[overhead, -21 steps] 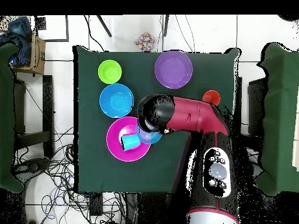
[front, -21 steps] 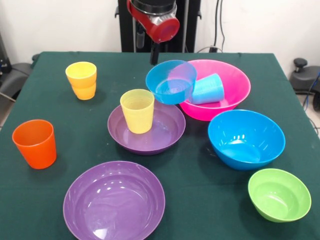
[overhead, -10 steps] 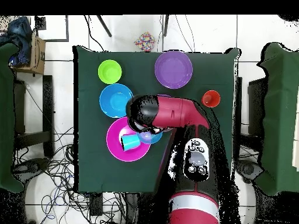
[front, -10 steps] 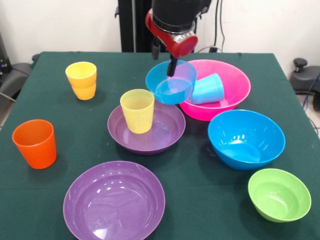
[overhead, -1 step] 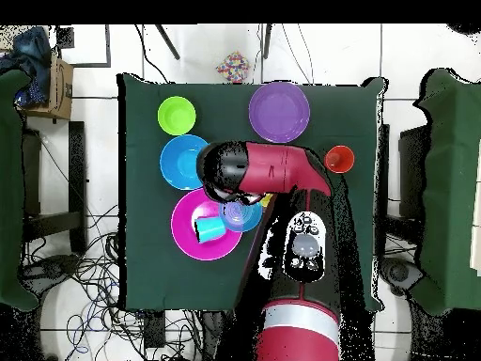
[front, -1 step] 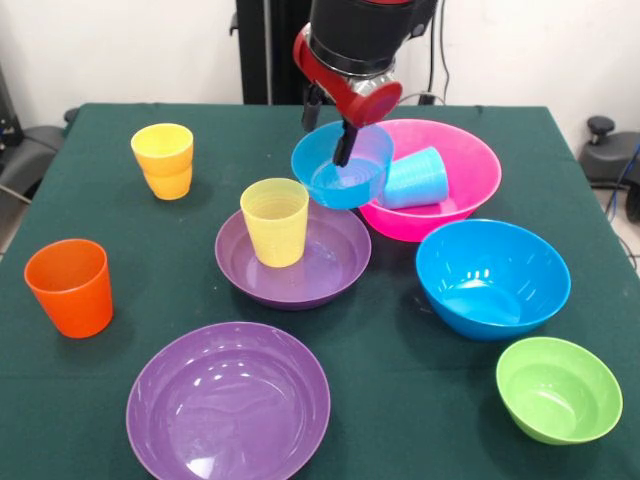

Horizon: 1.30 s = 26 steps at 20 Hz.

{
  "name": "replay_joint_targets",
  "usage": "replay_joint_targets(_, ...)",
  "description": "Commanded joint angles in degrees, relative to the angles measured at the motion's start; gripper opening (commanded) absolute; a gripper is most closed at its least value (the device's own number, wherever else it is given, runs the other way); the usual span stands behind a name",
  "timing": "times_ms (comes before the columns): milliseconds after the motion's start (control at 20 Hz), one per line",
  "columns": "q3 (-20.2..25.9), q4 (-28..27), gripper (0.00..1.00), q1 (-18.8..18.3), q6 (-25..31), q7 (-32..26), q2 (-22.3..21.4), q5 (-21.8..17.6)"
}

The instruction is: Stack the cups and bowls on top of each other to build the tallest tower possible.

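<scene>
nearest me in the front view sit the big purple bowl point(front, -1 step: 228, 402) on the left and the small green bowl point(front, -1 step: 558, 388) on the right, both empty and well apart, so neither needs touching for this step; a little further in, the orange cup point(front, -1 step: 69, 287) stands at the left edge, the second purple bowl point(front, -1 step: 293, 255) holds the ribbed pale yellow cup point(front, -1 step: 274, 221) upright inside it, and the big blue bowl point(front, -1 step: 493, 277) rests on the cloth to the right; further again, the two amber cups point(front, -1 step: 163, 160) are nested at the far left, and the small blue bowl point(front, -1 step: 343, 164) leans tilted against the near left rim of the pink bowl point(front, -1 step: 470, 165), where the light blue cup point(front, -1 step: 414, 178) lies on its side; the gripper point(front, -1 step: 343, 152) hangs right over that small blue bowl with a dark finger dipped inside its rim, and i judge i am going for a rim pinch, with the jaws spread and not pinching the wall; to do this well i would bring one finger inside and one outside the far wall, close gently because the thin plastic will flex, then lift straight up so the bowl clears the pink rim without dragging it or nudging the lying cup, and keep clear of the yellow cup just to the near left
</scene>
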Motion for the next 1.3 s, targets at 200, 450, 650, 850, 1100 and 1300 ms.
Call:
replay_joint_targets(200, 1.7, -12.29, 1.0, -0.57, 4.37, 2.72, 8.11, -0.6)
replay_joint_targets(450, 1.82, -19.84, 1.0, -0.97, 5.85, 3.16, 12.52, 0.66)
replay_joint_targets(650, 0.89, -26.57, 1.0, 0.13, 12.06, 3.33, 15.0, 1.06)
replay_joint_targets(850, 0.95, -29.93, 1.0, 0.11, 15.45, 4.01, 16.83, 2.88)
replay_joint_targets(1100, 1.13, -32.32, 1.0, -0.73, 18.45, -0.29, 17.67, 2.62)
replay_joint_targets(1300, 2.42, -28.77, 1.0, -1.3, 14.54, -6.12, 16.62, 1.4)
